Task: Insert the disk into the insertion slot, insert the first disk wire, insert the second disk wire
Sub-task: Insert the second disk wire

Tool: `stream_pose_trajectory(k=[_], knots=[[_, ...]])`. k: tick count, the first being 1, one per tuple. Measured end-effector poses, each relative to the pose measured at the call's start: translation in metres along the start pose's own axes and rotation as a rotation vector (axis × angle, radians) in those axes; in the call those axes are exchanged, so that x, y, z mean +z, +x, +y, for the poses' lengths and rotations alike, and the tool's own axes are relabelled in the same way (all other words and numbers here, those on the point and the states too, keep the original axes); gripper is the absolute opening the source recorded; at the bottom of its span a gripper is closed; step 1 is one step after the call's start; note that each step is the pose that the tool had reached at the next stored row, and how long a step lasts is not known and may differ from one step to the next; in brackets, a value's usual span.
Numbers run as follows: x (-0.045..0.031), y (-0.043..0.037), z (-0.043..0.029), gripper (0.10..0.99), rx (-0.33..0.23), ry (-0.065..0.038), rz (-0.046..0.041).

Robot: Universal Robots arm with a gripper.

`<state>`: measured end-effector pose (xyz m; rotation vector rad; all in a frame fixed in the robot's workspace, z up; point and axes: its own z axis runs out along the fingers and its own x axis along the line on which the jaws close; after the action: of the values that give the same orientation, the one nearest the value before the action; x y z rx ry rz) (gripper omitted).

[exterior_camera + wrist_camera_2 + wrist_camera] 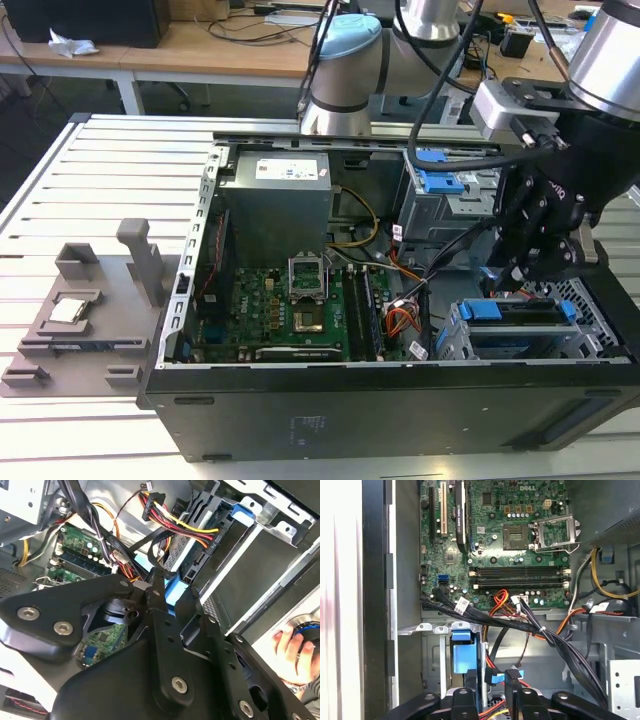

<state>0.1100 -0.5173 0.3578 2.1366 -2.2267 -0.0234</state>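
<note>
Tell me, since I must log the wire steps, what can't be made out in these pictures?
1) Wire end of the disk: exterior view, hidden behind the hand.
2) Where the blue-tipped wire ends: first wrist view, hidden behind the hand.
3) Much of the insertion slot: second wrist view, covered by the hand's black links.

Black gripper near red-and-yellow wire bundle, silver insertion slot beside, green motherboard, person's hand

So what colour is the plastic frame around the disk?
Bright blue. The disk's frame shows best in the exterior view, seated in the silver drive cage.
</note>
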Motion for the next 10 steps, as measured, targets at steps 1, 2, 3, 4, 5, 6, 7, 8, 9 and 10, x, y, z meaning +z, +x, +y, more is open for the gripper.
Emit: stream_pose_trajectory(k=[1, 2, 3, 4, 5, 6, 7, 8, 9, 10], knots=[[0.0008, -0.0018, 0.0002, 0.361, 0.001, 0.0, 0.0035], [0.0012, -0.0028, 0.0003, 0.361, 0.001, 0.0, 0.0044], [0.0019, -0.0051, 0.0005, 0.361, 0.002, 0.0, 0.0055], [0.0023, -0.0061, 0.0006, 0.361, 0.002, 0.0, 0.007], [0.0035, -0.0079, 0.0008, 0.361, 0.003, 0.001, 0.0135], [0.0051, -0.0101, 0.001, 0.361, 0.003, 0.001, 0.0237], [0.0065, -0.0124, 0.0011, 0.361, 0.004, 0.001, 0.0333], [0.0074, -0.0142, 0.0011, 0.361, 0.004, 0.002, 0.0392], [0.008, -0.0164, 0.0012, 0.361, 0.004, 0.002, 0.0456], [0.0084, -0.0184, 0.0013, 0.361, 0.005, 0.002, 0.0501]])
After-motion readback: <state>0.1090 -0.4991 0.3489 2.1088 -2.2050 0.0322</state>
